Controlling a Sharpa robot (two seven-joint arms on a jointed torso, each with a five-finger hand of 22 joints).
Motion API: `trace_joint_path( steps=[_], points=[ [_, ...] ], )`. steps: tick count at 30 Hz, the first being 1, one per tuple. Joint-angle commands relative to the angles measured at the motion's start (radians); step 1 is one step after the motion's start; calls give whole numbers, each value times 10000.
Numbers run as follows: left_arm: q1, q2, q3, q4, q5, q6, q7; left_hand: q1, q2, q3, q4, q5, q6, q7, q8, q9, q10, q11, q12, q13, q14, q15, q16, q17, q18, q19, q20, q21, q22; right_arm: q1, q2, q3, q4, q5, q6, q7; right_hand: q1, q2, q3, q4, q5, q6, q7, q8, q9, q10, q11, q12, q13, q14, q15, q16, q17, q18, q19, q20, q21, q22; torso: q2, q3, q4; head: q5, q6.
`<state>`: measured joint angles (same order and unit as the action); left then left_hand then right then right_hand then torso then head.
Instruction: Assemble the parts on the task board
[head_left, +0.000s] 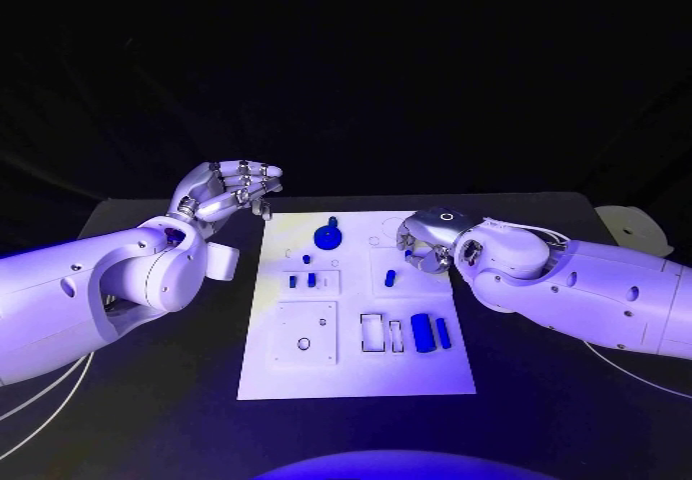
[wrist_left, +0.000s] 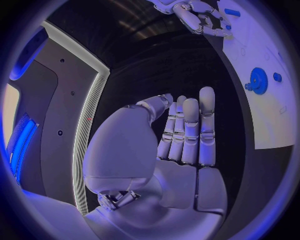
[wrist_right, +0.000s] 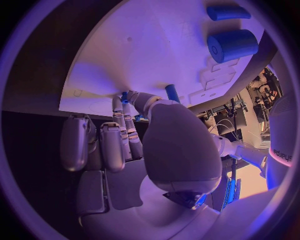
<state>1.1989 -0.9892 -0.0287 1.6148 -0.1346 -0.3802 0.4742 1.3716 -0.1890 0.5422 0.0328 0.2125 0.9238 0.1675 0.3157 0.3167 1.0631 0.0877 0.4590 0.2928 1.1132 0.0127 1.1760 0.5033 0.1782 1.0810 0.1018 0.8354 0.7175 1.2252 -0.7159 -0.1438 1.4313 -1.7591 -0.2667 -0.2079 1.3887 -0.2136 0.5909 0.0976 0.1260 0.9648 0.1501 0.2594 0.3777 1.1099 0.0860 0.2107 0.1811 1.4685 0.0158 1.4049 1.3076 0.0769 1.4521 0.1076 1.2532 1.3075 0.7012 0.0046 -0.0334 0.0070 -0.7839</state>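
The head view looks down at a slant onto the black table (head_left: 144, 420), the task board (head_left: 353, 375) at its middle. The left wrist view sits close behind the left hand (wrist_left: 181, 135), facing across the board's far edge. The right wrist view, just behind the right hand (wrist_right: 134, 135), faces the board close up. All three share the board.

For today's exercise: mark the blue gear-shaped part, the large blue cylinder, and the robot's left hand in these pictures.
blue gear-shaped part (head_left: 329, 238): head view, centre of its round face.
large blue cylinder (head_left: 423, 332): head view, middle of its side.
left hand (head_left: 228, 190): head view, middle of the hand.
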Motion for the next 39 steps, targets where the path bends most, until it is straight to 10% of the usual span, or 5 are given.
trace_joint_path(
  steps=[1, 21, 39],
  points=[
    [3, 27, 6, 23, 133, 152, -9, 41, 54, 23, -60, 39, -57, 9, -41, -3, -94, 14, 69, 16, -3, 29, -32, -14, 52, 43, 19, -59, -15, -70, 34, -18, -47, -119, 99, -37, 35, 134, 22, -84, 29, 122, 1, 75, 28, 153, -20, 54, 12, 568, -92, 34, 327, -119, 13, -89, 66, 742, 1, 2, 2, 13, -17],
    [4, 11, 6, 48, 137, 239, -247, 56, 83, 37, -79, 32, -105, 33, -53, -3, -165, 36, 112, 32, -9, 46, -28, -17, 53, 49, 32, -64, -16, -202, 5, -20, -45, -841, 350, -417, 261, 327, 261, -647, -285, 477, -88, 242, 148, 636, -156, 33, 96, 559, -219, 76, 311, -206, 167, -197, 532, 1086, -2, 8, -12, -29, -89],
    [4, 23, 6, 49, 137, 226, -325, 68, 100, 46, -93, 30, -129, 49, -57, -3, -206, 49, 138, 41, -14, 55, -25, -19, 53, 52, 39, -65, -16, -241, -88, -18, 146, -1421, -1045, -778, 187, 640, 721, -1149, -128, 931, -230, 468, 358, 1275, -332, 19, 376, 567, -406, 127, 278, -348, 442, -302, 1259, 1566, 1, 10, -5, -101, -109]
  ],
)
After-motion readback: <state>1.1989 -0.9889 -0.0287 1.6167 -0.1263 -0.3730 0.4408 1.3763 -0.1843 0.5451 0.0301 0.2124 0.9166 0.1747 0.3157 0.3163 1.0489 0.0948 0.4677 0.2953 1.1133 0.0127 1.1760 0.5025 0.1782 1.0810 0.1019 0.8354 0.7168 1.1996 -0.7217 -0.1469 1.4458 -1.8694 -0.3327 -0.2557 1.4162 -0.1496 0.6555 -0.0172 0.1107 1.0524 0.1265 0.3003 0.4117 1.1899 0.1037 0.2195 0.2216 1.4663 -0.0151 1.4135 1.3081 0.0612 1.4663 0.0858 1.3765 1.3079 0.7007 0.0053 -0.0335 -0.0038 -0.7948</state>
